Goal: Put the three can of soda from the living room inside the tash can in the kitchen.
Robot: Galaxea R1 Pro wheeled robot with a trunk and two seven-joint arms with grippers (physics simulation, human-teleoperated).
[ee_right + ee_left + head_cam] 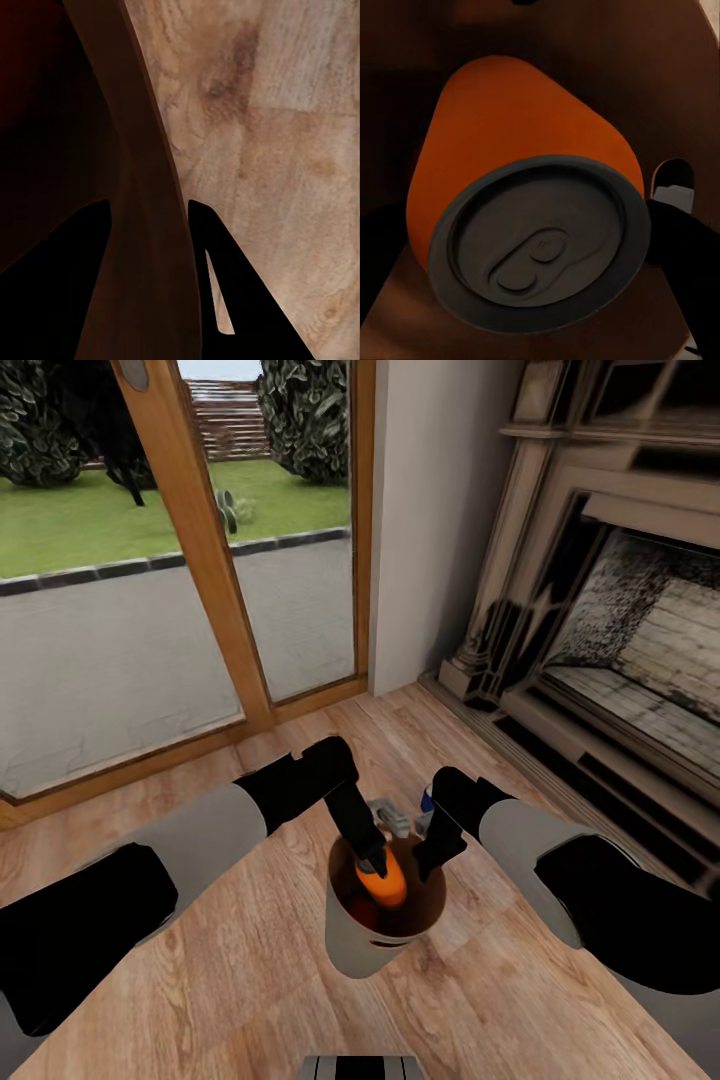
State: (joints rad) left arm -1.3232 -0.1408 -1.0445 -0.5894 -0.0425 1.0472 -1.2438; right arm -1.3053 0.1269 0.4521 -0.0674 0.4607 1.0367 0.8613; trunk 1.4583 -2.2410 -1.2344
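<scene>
On the plank floor [250, 980] of the living room, between the glass doors [150, 560] at ten o'clock and the dark fireplace [620, 610] at two o'clock, the robot held the trash can [352, 945] up in front of its trunk. The right gripper [437, 857] was pinched on the bin's rim at the three o'clock side, one finger inside the glossy brown wall [139, 225] and one outside. The left gripper [372, 858] reached down into the mouth from eleven o'clock with an orange soda can [381, 886] at its tip; I could not tell whether the fingers were clamped on it or had already let go. Seen from that wrist, the can [517, 187] lay tilted inside the bin, its dark pull-tab end facing up.

Just beyond the bin at twelve o'clock, a sliver of the blue can [426, 798] showed on the floor, with something grey [390, 816] beside it.

To my eye the step was dropping this can. It would go best with the bin kept level and the rim grip firm. The left fingers should part only once the can sits well below the rim, then lift straight out without knocking the wall.
</scene>
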